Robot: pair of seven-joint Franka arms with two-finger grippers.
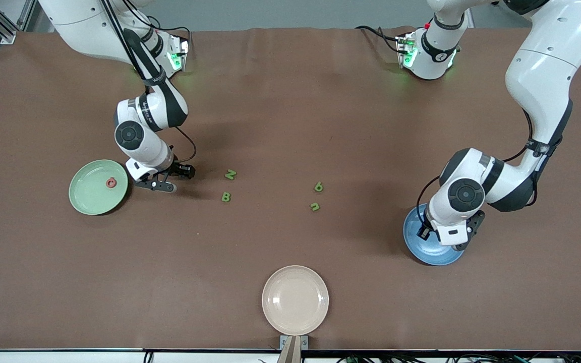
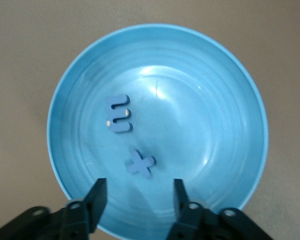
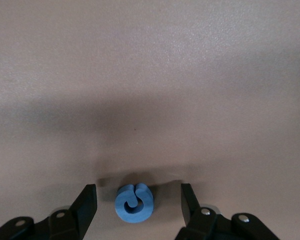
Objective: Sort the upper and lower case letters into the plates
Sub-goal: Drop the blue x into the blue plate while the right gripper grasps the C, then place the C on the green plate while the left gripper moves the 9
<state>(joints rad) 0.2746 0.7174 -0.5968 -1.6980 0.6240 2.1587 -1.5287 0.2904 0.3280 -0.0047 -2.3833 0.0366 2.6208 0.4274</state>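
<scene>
Blue C point(image 3: 134, 202) lies flat on the bare table, right between the right gripper's point(image 3: 136, 200) spread fingers, neither finger touching it as far as I can see. In the right wrist view the letter sits centred in the gap, so my call is that the next move is just a short drop and a close, no sideways correction. It's roughly round, no real long axis to line up on.

In the front view the right gripper point(image 1: 169, 179) is low over the table just beside the pale green plate point(image 1: 86, 199), which already holds the pink-red capital point(image 1: 111, 183). The C itself is hidden under the gripper there. Short carry to that plate.

Green N point(image 1: 230, 174) and green B point(image 1: 226, 196) lie near each other mid-table, closer to the right arm. Green b point(image 1: 318, 187) and green n point(image 1: 314, 206) lie more toward the left arm's end.

Left gripper point(image 2: 137, 192) hangs over the blue plate point(image 2: 240, 85), fingers apart, holding nothing. Blue m point(image 2: 119, 113) and blue x point(image 2: 140, 163) are in that plate. I'd say this arm is on the move.

Beige plate point(image 1: 295, 300) is nearest the camera, with nothing in it.
</scene>
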